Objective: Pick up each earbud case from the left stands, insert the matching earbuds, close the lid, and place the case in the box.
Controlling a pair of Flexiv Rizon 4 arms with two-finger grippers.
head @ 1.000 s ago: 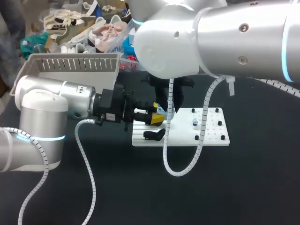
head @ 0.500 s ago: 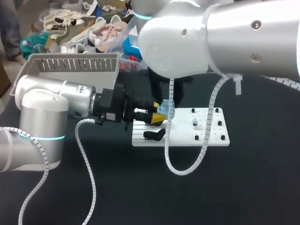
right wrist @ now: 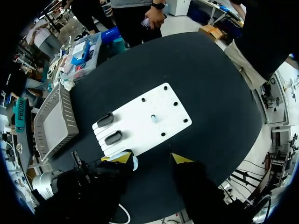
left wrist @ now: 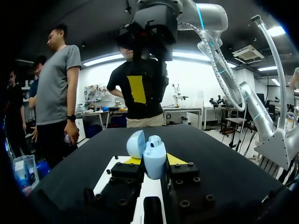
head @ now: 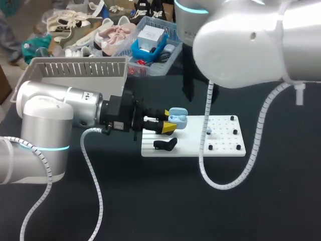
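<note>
Above the black table [head: 261, 201], left gripper [head: 168, 126] pinches the open earbud case [head: 178, 118]; right gripper [right wrist: 152, 158], spread, probably must fetch the earbud [head: 208, 130].

Head high behind; left wrist low; right wrist overhead; 3 share plate [head: 228, 152] [left wrist: 105, 178] [right wrist: 140, 122].

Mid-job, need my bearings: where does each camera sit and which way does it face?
Head view: above and behind, looking down on the table; left arm with left claw shut on the open case, right arm high over the white board.
Left wrist view: low, looking level across the table along the left claw; right arm ahead.
Right wrist view: high, looking down on the board and gray box; right claw open, left arm beneath.
Shared: head and left wrist show the case; head and right wrist show the board.
</note>
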